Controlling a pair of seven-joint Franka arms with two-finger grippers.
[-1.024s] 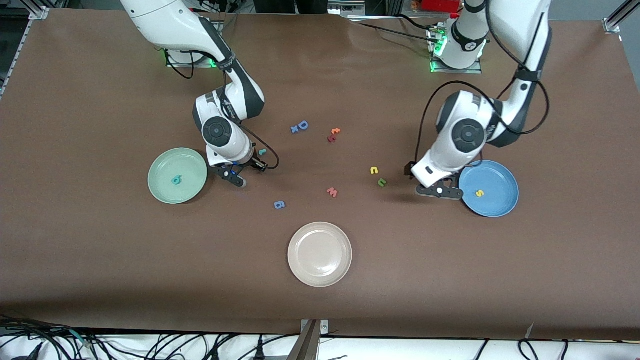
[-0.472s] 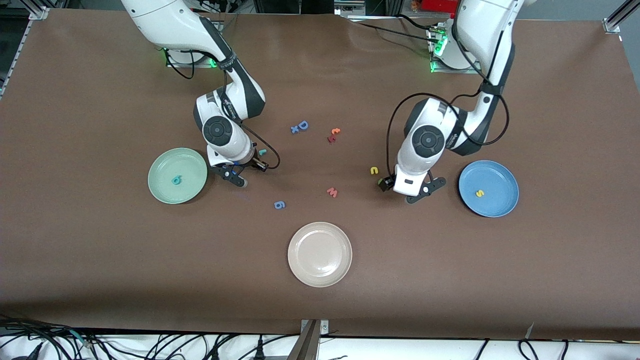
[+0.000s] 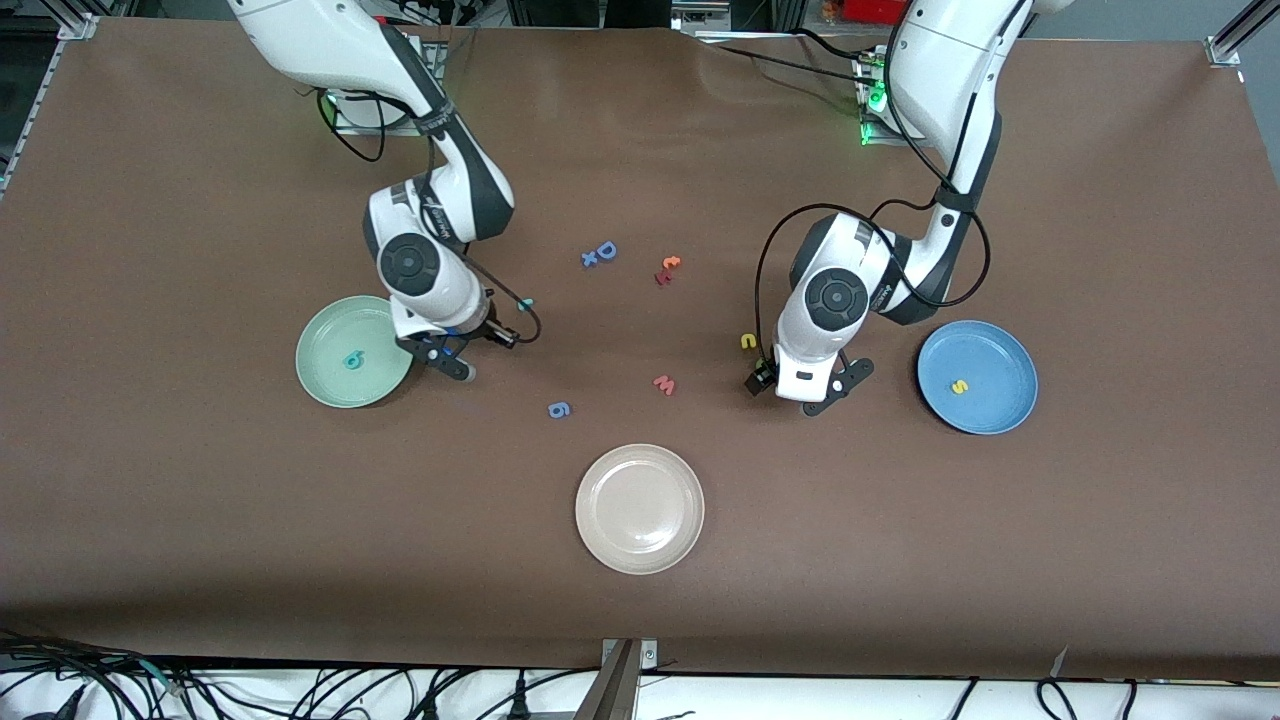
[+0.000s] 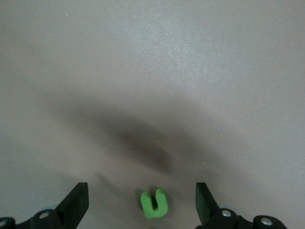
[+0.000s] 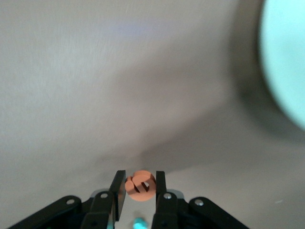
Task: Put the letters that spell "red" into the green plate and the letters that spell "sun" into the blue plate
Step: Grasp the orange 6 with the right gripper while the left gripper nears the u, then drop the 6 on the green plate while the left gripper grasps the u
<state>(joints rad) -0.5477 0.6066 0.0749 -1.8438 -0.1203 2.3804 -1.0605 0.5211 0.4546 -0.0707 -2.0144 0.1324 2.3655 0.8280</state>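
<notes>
The right gripper [image 5: 137,187] is pinching the orange "e" [image 5: 140,185] between its fingers [image 5: 117,190], holding it up over bare worktop [image 3: 200,540] just beside the green plate [image 3: 326,384]; the plate's pale rim is showing at the edge of the right wrist view. The teal "d" [image 3: 352,360] is lying in that plate. The teal "r" [image 3: 526,303] is lying on the worktop beside the right wrist, with the cable passing close by.

The left gripper [image 4: 142,206] is hanging low with its fingers [image 4: 76,204] spread wide and gripping nothing. The green "u" [image 4: 154,203] is lying flat on the worktop between them, touched by neither. In the front view the wrist is hiding this letter. The yellow "n" [image 3: 748,341] is lying just beside the left wrist, farther from the front camera than the gripper. The yellow "s" [image 3: 959,386] is lying in the blue plate [image 3: 940,353], toward the left arm's end of the worktop.

Near the middle, the blue "D" [image 3: 606,250], a small blue letter touching it, and an orange "t" [image 3: 671,263] with a red piece against it are lying on the worktop. The red "w" [image 3: 664,384] and blue "g" [image 3: 559,409] are lying nearer the camera, and the beige plate [image 3: 596,540] nearer still.
</notes>
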